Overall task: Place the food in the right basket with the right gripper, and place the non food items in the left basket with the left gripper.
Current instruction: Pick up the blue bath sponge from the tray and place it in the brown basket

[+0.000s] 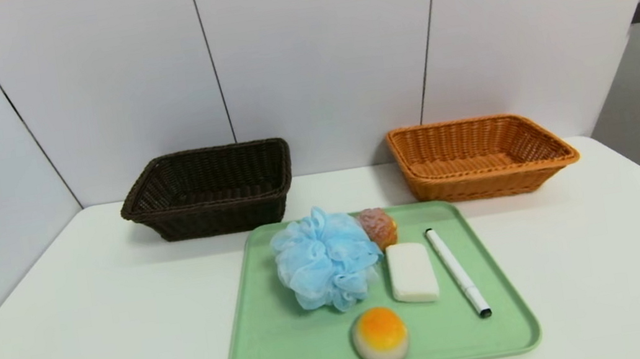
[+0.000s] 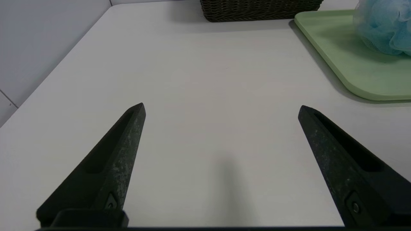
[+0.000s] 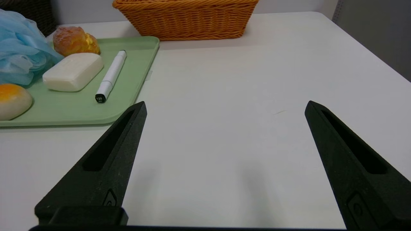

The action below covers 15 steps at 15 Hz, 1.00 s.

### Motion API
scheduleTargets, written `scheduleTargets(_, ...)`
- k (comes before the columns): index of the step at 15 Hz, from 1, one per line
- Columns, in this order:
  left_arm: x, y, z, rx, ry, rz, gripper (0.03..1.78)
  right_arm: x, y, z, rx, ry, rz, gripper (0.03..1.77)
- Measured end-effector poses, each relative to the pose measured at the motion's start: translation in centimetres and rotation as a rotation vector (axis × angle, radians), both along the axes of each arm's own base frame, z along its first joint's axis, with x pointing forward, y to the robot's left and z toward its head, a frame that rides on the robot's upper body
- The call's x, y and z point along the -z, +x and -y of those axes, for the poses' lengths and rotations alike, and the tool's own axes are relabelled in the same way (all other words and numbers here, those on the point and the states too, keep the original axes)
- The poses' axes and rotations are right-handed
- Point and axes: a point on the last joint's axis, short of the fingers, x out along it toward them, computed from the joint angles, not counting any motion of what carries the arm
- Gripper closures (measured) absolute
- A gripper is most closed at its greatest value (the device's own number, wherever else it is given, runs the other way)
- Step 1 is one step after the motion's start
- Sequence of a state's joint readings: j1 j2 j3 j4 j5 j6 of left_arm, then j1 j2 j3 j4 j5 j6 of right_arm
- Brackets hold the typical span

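Left gripper: the left gripper (image 2: 221,110) is spread wide with nothing in it, hanging over the bench (image 1: 98,336) on the left side of the tray.
Right gripper: same deal, the right gripper (image 3: 226,107) is spread wide and holding nothing, over the bench on the tray's right side.
Tray: the green tray (image 1: 319,348) sits flat on the bench, in front of both baskets, with all the loose stuff on it.
Bun: the bun (image 1: 381,337) with the orangey top is near the tray's front edge.
Cream puff: the cream puff (image 1: 378,229) is at the back, right up by the pouf.
Pouf: the fluffy blue pouf (image 1: 326,260) is on the tray's left half.
Soap: the white soap (image 1: 412,273) lies between pouf and marker.
Marker: the white marker (image 1: 458,273) lies slanted on the right.
Dark basket: the dark basket (image 1: 218,215) is back left.
Orange basket: the orange basket (image 1: 483,184) is back right.
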State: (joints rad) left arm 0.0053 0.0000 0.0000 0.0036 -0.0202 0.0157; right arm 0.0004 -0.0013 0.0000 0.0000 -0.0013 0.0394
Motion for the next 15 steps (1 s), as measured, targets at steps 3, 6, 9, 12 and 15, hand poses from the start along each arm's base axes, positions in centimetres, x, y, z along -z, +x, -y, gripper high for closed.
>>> scheduleTargets(3,0.0,0.0,0.0,-0.004,-0.005,0.000,0.12,0.0,0.0,0.0,0.000,-0.001,0.003,0.10)
scheduleTargets(6,0.0,0.0,0.0,-0.012,0.002,-0.001,0.12,-0.7,-0.2,0.0,-0.001,0.011,0.037,0.10)
scheduleTargets(9,-0.7,-0.3,0.0,-0.001,0.004,-0.012,0.12,-2.9,-1.1,-0.1,-0.037,0.019,0.079,0.10)
scheduleTargets(12,-2.9,-1.3,0.0,0.012,-0.009,-0.054,0.12,-4.8,-2.1,-0.2,-0.074,0.020,0.038,0.10)
scheduleTargets(15,-5.5,-1.0,0.1,0.026,-0.018,-0.123,0.12,-7.3,-1.5,-0.1,-0.098,0.025,-0.020,0.10)
